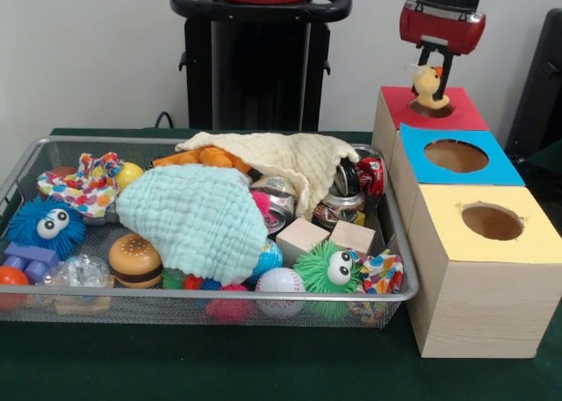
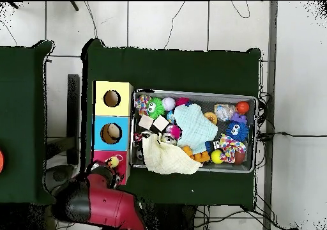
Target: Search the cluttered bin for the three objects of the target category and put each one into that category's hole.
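A: Where is the gripper point(image 1: 432, 68)?

B: It hangs over the red-topped box point(image 1: 465, 116), the far one in the row of three boxes on the right of the front view. Its two dark fingers point(image 1: 447, 70) point down and pinch a small yellow and orange plush toy point(image 1: 428, 85) between them.

A: Where is the toy?

B: The toy sits right at the hole point(image 1: 432, 110) in the red top. Its bottom is at the rim of the hole and its head sticks up. From overhead, the toy point(image 2: 114, 161) shows on the red top too, beside the red arm point(image 2: 99, 202).

A: What about the other boxes?

B: The blue-topped box point(image 1: 496, 168) stands next, nearer to the camera, and the yellow-topped box point(image 1: 474, 278) stands nearest. Each has a round hole.

A: And the bin?

B: The wire bin point(image 1: 399, 243) lies to the left of the boxes, on the green table point(image 1: 263, 366). It is full of things. A light blue cloth point(image 1: 198, 221) covers the middle. A cream cloth point(image 1: 299, 160) lies behind it. Something with orange fur point(image 1: 206, 158) peeks out from under the cream cloth at the far side. A blue fuzzy ball with big eyes point(image 1: 46, 225) sits at the left. A green fuzzy ball with big eyes point(image 1: 329, 269) sits at the near right. A toy burger point(image 1: 135, 261) and a white baseball point(image 1: 279, 291) lie along the near edge.
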